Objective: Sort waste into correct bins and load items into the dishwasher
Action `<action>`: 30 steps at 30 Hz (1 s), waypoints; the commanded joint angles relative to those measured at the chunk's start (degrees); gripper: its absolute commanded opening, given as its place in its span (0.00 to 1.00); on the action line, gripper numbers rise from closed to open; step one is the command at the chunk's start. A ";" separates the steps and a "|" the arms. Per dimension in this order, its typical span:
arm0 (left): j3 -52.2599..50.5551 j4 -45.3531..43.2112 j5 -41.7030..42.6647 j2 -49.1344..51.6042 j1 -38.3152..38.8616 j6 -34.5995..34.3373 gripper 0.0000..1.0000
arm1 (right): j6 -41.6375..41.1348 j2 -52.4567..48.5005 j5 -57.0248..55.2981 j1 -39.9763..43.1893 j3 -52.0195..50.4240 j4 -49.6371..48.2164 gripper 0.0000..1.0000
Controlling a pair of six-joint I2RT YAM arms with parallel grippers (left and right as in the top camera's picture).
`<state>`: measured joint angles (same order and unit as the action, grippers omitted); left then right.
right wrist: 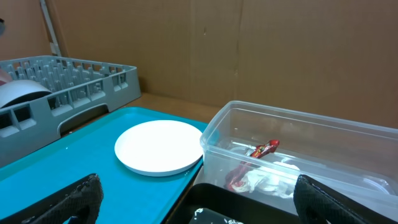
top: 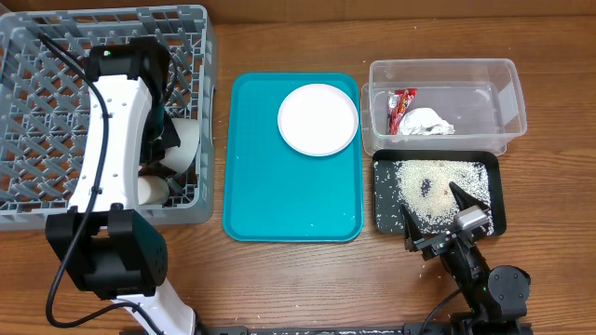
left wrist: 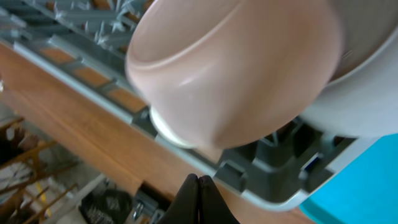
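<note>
The grey dish rack (top: 56, 112) stands at the left, with my left arm over it. In the left wrist view a pink bowl (left wrist: 236, 68) lies on its side in the rack (left wrist: 261, 155) against a pale bowl (left wrist: 364, 93), which also shows overhead (top: 191, 140). My left gripper (left wrist: 199, 199) is shut and empty just below them. The round plate (top: 318, 118) lies on the teal tray (top: 279, 195). The clear tub (top: 442, 70) holds the red wrapper (top: 400, 107) and the paper wad (top: 426, 122). Rice (top: 419, 181) covers the black tray (top: 496, 195). My right gripper (top: 428, 200) is open and empty over that tray's front edge. The chopsticks are out of view.
The right wrist view shows the plate (right wrist: 158, 146), the tub (right wrist: 298, 155) with the wrapper (right wrist: 261, 149), and the rack (right wrist: 68, 81) at the far left. A few rice grains (top: 428, 270) lie on the wooden table by the right arm.
</note>
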<state>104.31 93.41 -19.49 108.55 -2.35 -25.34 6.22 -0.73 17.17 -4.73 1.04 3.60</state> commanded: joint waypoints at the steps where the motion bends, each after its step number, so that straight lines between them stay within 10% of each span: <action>1: -2.45 -2.38 0.66 -1.31 0.24 2.19 0.04 | -0.22 0.48 0.04 0.26 -0.57 -0.35 1.00; 17: -6.75 -22.18 15.28 -1.44 -1.44 -0.46 0.04 | -0.22 0.48 0.04 0.26 -0.57 -0.35 1.00; 30: 6.93 -8.04 16.15 -1.44 -2.89 6.60 0.15 | -0.22 0.48 0.04 0.26 -0.57 -0.35 0.99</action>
<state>107.83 81.73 -4.43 107.04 -4.62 -22.94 6.20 -0.73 17.17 -4.75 1.04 3.57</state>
